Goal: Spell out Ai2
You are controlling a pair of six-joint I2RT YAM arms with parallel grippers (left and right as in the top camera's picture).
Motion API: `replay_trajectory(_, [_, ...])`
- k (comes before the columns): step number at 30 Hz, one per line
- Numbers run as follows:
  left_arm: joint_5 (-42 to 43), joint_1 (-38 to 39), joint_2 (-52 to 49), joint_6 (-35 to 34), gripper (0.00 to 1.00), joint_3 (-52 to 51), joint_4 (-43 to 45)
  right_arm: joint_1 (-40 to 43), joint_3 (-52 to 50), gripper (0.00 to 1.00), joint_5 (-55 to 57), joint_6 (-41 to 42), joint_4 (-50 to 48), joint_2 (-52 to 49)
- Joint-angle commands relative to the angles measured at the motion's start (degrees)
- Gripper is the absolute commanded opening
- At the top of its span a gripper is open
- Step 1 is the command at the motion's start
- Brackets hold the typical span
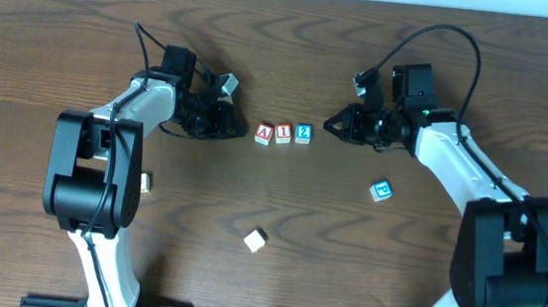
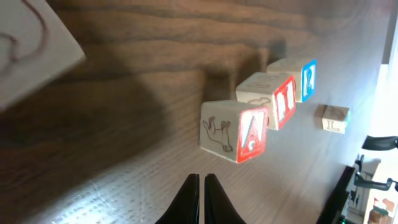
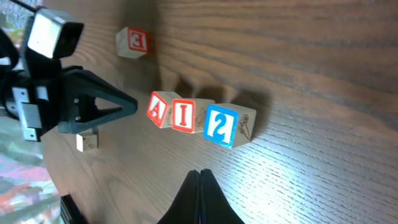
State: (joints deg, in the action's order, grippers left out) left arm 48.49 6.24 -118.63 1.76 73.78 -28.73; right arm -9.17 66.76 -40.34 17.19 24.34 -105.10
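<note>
The A block (image 1: 264, 133), I block (image 1: 283, 133) and 2 block (image 1: 303, 133) sit in a tight row at the middle of the surface (image 1: 294, 36), sides touching or nearly so, already reading "AI2" from the overhead view. They look like small wooden cubes: light, stiff and flat-faced, likely to slide easily on the smooth wood grain. The best hold would be across two opposite free faces. Because the blocks are packed together, the inner sides are blocked, so any nudge to one would probably push its neighbours.

The left pincer (image 1: 243, 132) is clenched on nothing, its tips low and just beside the A block. The right pincer (image 1: 327, 125) is likewise clenched and empty, near the 2 block.

A blue-faced block (image 1: 381, 190) and a pale block (image 1: 256, 238) lie well apart, unused.
</note>
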Motion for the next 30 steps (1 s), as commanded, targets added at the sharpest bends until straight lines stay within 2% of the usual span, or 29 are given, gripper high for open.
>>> replay_trajectory(1, [-1.27,-0.31,-1.42,-3.58,0.06,-0.17,1.68,0.28,0.17,0.01,-1.03,1.01,-0.09,-0.85])
replay_trajectory(10, [-2.60,1.55,-1.92,-8.83,0.06,-0.17,3.98,3.54,0.17,0.01,-1.14,-0.15,0.81,-0.96])
replay_trajectory(17, [-5.97,3.85,-1.92,-14.73,0.06,-0.17,6.67,4.59,0.17,0.01,-1.29,-4.00,3.50,-1.01])
replay_trajectory(30, [-8.33,5.44,-1.92,-18.84,0.06,-0.17,6.75,4.70,0.17,0.01,-3.74,-3.96,2.21,-7.32])
